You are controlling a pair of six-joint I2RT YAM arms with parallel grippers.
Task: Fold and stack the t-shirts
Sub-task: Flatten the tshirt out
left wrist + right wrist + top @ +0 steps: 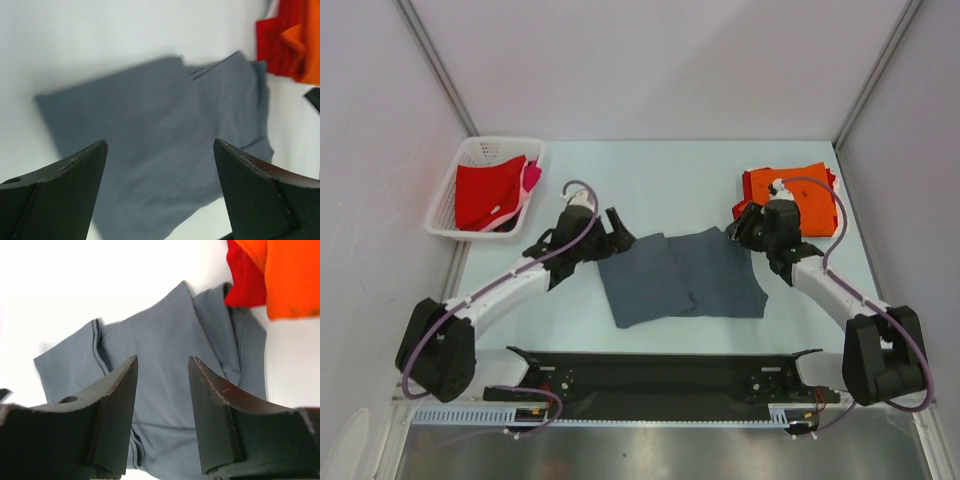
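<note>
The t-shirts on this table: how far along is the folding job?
Done: an orange shirt looks folded on top of a red shirt at the far right corner. In hand: the grey shirt lies partly folded mid-table, with the left hand and right hand open near its edges, neither gripping. Left: finish it, stack it, then do the red cloth and pink cloth in the white basket.

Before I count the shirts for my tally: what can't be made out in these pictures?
Orange stack, top view: right arm covers its near corner; layers beneath uncountable.
Basket, top view: red cloth bunched; shirt count unclear.
Grey shirt, left wrist view: blurred, near edge behind fingers.
</note>
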